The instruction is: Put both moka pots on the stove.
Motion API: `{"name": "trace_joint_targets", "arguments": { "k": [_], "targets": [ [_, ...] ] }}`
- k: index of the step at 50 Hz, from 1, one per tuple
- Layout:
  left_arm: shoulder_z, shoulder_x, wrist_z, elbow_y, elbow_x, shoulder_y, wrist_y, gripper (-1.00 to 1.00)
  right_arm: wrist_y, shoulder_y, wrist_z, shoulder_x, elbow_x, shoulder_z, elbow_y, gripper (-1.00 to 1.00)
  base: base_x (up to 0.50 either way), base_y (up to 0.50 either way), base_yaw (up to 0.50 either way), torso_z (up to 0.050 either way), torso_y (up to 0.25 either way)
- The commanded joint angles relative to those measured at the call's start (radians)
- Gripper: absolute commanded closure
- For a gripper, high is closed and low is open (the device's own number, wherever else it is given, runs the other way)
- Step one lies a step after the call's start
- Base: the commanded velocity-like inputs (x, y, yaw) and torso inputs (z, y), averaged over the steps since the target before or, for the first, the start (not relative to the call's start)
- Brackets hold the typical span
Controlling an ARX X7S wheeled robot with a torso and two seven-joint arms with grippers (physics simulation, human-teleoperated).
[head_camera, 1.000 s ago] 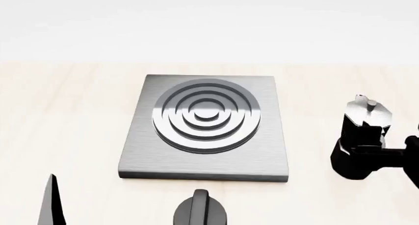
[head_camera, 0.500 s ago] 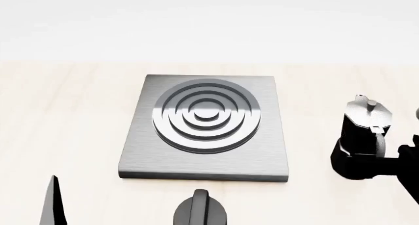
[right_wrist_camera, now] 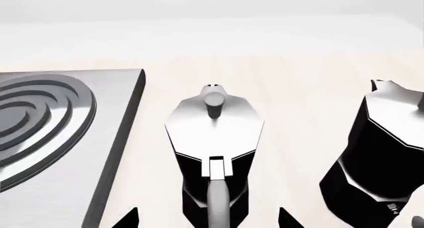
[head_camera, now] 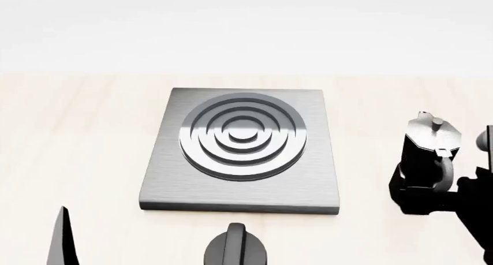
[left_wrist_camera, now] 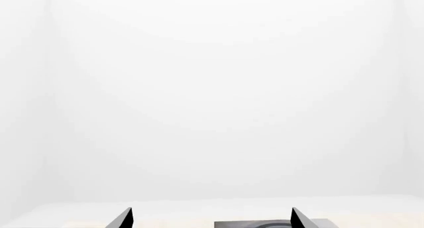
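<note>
- Stove (head_camera: 239, 149) lies mid-table, burner bare, open tabletop (head_camera: 77, 138) on every side.
- Pot (head_camera: 429, 155) stands right of the stove's right edge, apart from it; second pot (right_wrist_camera: 388, 153) stands further right.
- Right gripper (right_wrist_camera: 206, 219) is spread around the nearer pot's handle, not clamped.
- Left gripper (left_wrist_camera: 210, 219) is spread, holding nothing.
- Knob (head_camera: 235, 247) sits near the stove's near edge.

Pale wood-grain tabletop (head_camera: 85, 155) fills lower part of head view, light and matte. Low round black knob (head_camera: 235, 250) with raised ridge sits on it near bottom edge, partly cut off by frame. Plain white wall (head_camera: 246, 28) runs behind table's far edge. Same white backdrop (left_wrist_camera: 219, 89) fills left wrist view.
</note>
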Motion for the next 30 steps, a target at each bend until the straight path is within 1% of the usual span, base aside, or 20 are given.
{"name": "trace_joint_targets", "arguments": {
  "k": [1, 30],
  "targets": [
    [0.003, -0.003, -0.004, -0.007, -0.002, -0.004, 0.003, -1.00, -0.050, 0.002, -0.003, -0.011, -0.014, -0.007, 0.069, -1.00, 0.00, 0.00, 0.00, 0.000, 0.000],
    [0.010, -0.011, -0.015, -0.008, -0.006, -0.006, 0.006, -1.00, -0.104, 0.016, 0.012, -0.032, -0.033, -0.017, 0.120, -1.00, 0.00, 0.00, 0.00, 0.000, 0.000]
  ]
}}
